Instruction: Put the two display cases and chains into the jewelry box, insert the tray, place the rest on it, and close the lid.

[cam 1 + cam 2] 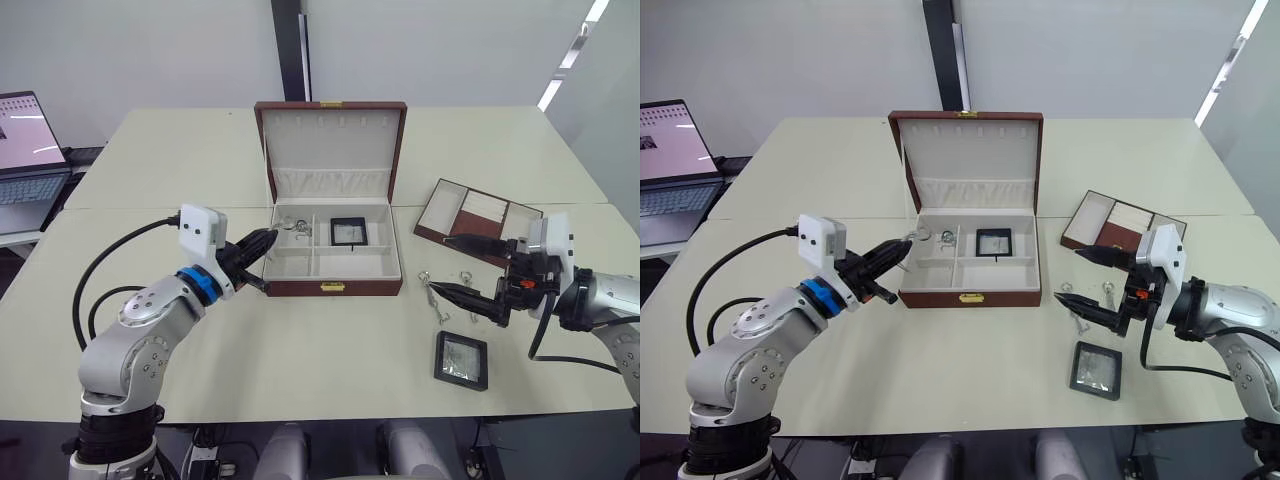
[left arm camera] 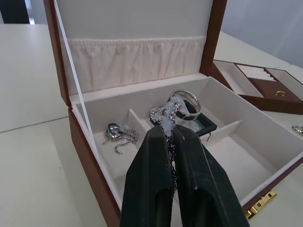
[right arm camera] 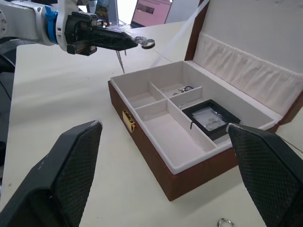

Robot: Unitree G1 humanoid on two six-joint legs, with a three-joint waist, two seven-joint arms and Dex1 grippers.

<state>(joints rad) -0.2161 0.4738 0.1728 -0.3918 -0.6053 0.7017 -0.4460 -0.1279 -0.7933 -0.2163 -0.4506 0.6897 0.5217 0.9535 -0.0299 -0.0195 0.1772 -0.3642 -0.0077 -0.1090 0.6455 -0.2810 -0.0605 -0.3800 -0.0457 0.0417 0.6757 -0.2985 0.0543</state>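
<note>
My left gripper is pinched closed on a silver chain, its ring sticking out past the fingertips, its length running along the fingers. Just ahead lies the open jewelry box, long axis crosswise to me, lid upright. Inside, one display case lies flat in a rear compartment. My right gripper is spread wide, holding nothing; below it more chains and a second display case lie on the pale table. Beyond it sits the tray. A laptop stands far left.
</note>
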